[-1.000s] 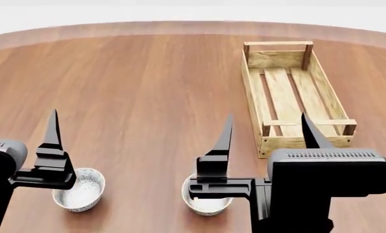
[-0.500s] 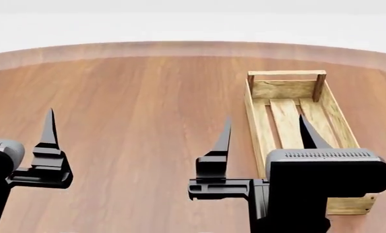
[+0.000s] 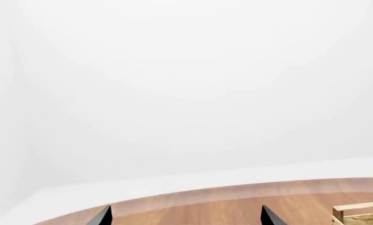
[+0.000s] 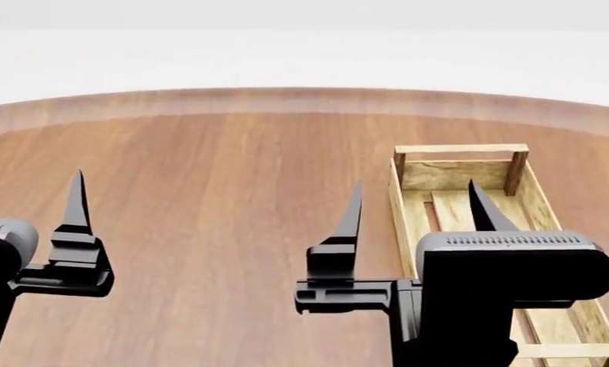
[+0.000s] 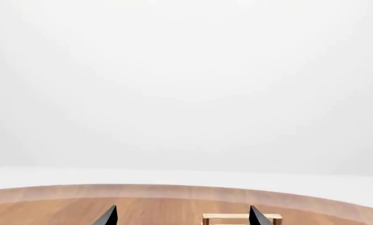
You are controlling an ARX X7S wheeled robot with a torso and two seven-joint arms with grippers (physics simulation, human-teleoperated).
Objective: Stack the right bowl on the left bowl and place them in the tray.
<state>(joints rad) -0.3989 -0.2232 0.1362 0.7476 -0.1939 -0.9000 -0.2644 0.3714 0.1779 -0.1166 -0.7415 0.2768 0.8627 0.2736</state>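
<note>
Both bowls are out of view in every current frame. The tray (image 4: 460,149), a long light-wood crate with a slatted bottom, lies on the table at the right of the head view, partly hidden behind my right arm. Its end also shows in the right wrist view (image 5: 240,217) and its corner in the left wrist view (image 3: 361,208). My right gripper (image 4: 415,200) is open and empty, held above the table just left of the tray, and its fingertips show in the right wrist view (image 5: 182,216). My left gripper (image 3: 183,218) is open and empty, with one finger (image 4: 77,206) showing at the left.
The round wooden table (image 4: 213,191) stretches ahead, its curved far edge (image 4: 284,95) meeting a plain white background. Nothing else stands on the part of the table that shows.
The head view has tilted up. Both bowls have slid out of the bottom of the picture and the tray sits lower in it. Both grippers stay open, in the same spots in view.
</note>
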